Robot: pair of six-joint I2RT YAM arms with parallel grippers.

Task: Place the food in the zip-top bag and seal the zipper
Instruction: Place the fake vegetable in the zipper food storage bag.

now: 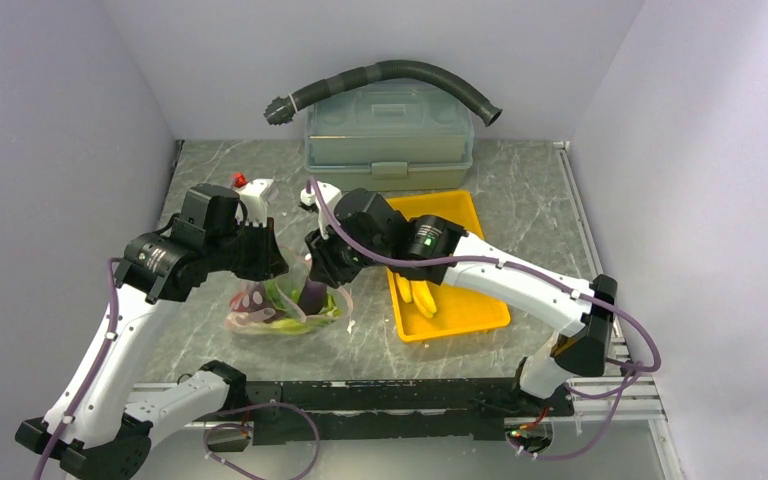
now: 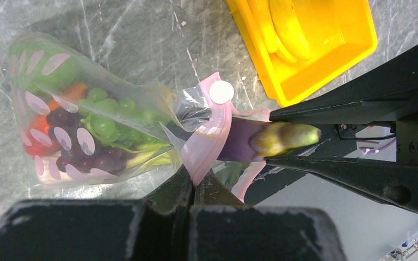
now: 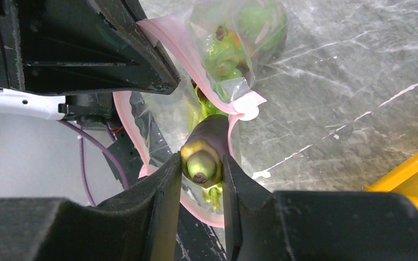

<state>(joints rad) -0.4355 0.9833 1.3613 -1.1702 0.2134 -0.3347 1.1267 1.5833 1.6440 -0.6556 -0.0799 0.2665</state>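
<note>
Right gripper (image 3: 201,182) pinches the eggplant (image 3: 212,136) by its green stem end, purple body nosing into the zip-top bag (image 3: 239,32). Left gripper (image 2: 193,187) is clamped on the zipper (image 2: 209,136), propping the mouth agape for loading; bananas (image 1: 418,296) wait in the yellow tray (image 1: 465,310).

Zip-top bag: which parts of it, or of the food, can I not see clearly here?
Top external: the mouth of the zip-top bag is hidden under the left gripper and the right gripper.
Left wrist: the bananas are cut off by the top edge.
Right wrist: the far end of the eggplant is hidden behind its own near end.
</note>
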